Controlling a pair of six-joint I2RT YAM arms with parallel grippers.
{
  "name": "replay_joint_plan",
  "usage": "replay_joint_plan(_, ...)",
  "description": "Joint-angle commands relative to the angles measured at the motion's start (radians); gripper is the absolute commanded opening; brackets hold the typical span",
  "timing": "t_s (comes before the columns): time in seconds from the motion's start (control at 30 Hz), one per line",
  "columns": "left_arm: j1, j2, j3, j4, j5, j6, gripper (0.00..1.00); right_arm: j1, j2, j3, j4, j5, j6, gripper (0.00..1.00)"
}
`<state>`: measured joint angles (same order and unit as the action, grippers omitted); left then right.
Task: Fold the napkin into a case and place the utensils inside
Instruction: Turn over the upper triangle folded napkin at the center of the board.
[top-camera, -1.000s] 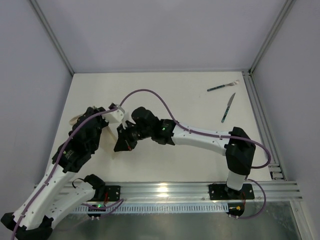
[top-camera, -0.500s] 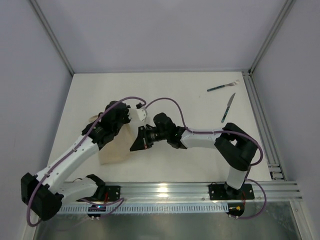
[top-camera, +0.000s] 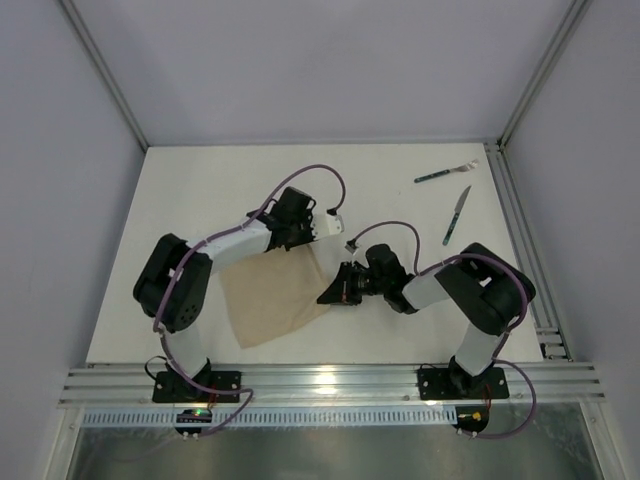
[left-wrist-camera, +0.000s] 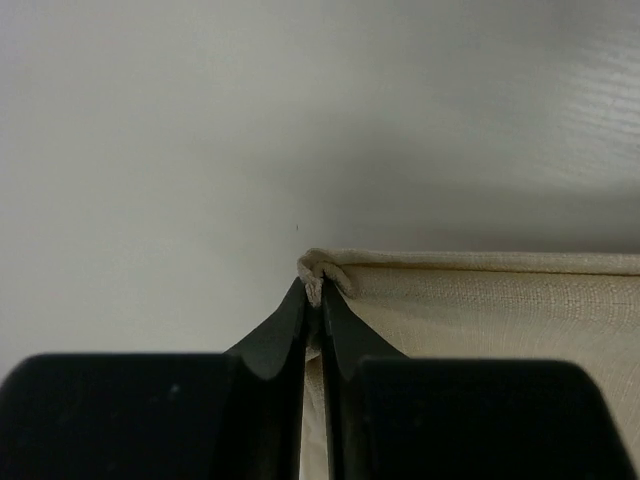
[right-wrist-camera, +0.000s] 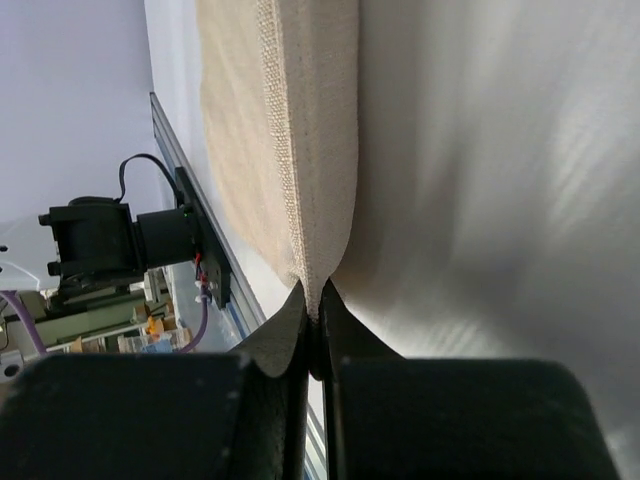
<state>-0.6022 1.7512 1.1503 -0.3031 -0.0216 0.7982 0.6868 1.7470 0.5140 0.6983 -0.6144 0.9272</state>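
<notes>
The beige napkin (top-camera: 272, 297) lies spread on the table left of centre. My left gripper (top-camera: 320, 238) is shut on its far right corner; in the left wrist view the jaws (left-wrist-camera: 313, 295) pinch a bunched tip of the napkin (left-wrist-camera: 480, 300). At the near right corner my right gripper (top-camera: 331, 297) is shut on the cloth, and the right wrist view shows the napkin (right-wrist-camera: 300, 150) running up from that gripper (right-wrist-camera: 318, 305). The utensils lie far right: the green-handled fork (top-camera: 445, 173) and the knife (top-camera: 457, 215). No case is in view.
An aluminium rail (top-camera: 330, 384) runs along the near edge and another rail (top-camera: 520, 240) along the right side, close to the knife. Grey walls enclose the table. The left arm's base (right-wrist-camera: 110, 240) shows in the right wrist view.
Both grippers have moved to the right, dragging the napkin with them. The cloth, earlier mostly hidden under the arms, now lies spread out. The left arm now runs along its far edge.
</notes>
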Motion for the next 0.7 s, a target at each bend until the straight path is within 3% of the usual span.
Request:
replay_joint_plan(0.0, 0.016, 0.068, 0.107, 0.093, 0.018, -0.065, 0.08, -0.007, -0.023, -0.031, 0.002, -0.01, 0.01, 0.04)
replay_joint_plan(0.07, 0.016, 0.103, 0.136, 0.079, 0.064, -0.089, 0.18, -0.009, -0.033, -0.026, -0.051, -0.002, -0.022, 0.04)
replay_joint_plan(0.1, 0.016, 0.108, 0.147, 0.072, 0.075, -0.099, 0.31, -0.01, -0.038, -0.029, -0.062, 0.004, -0.025, 0.04)
replay_joint_plan(0.2, 0.016, 0.105, 0.204, 0.0, 0.117, -0.152, 0.47, -0.016, -0.063, -0.046, -0.095, 0.025, -0.03, 0.04)
replay_joint_plan(0.37, 0.045, 0.019, 0.301, -0.142, 0.207, -0.275, 0.57, -0.018, -0.125, -0.074, -0.151, 0.058, -0.034, 0.09)
replay_joint_plan(0.43, 0.082, -0.041, 0.31, -0.235, 0.248, -0.318, 0.58, -0.018, -0.142, -0.072, -0.203, 0.061, -0.048, 0.2)
replay_joint_plan(0.47, 0.114, -0.064, 0.298, -0.263, 0.253, -0.326, 0.58, -0.018, -0.168, -0.068, -0.279, 0.067, -0.06, 0.38)
replay_joint_plan(0.5, 0.134, -0.087, 0.286, -0.315, 0.27, -0.347, 0.58, -0.018, -0.188, -0.062, -0.325, 0.079, -0.103, 0.43)
replay_joint_plan(0.53, 0.159, -0.132, 0.249, -0.336, 0.282, -0.358, 0.58, -0.018, -0.21, -0.048, -0.374, 0.12, -0.126, 0.58)
replay_joint_plan(0.67, 0.341, -0.261, 0.096, -0.375, 0.311, -0.367, 0.56, -0.036, -0.349, 0.038, -0.693, 0.27, -0.28, 0.61)
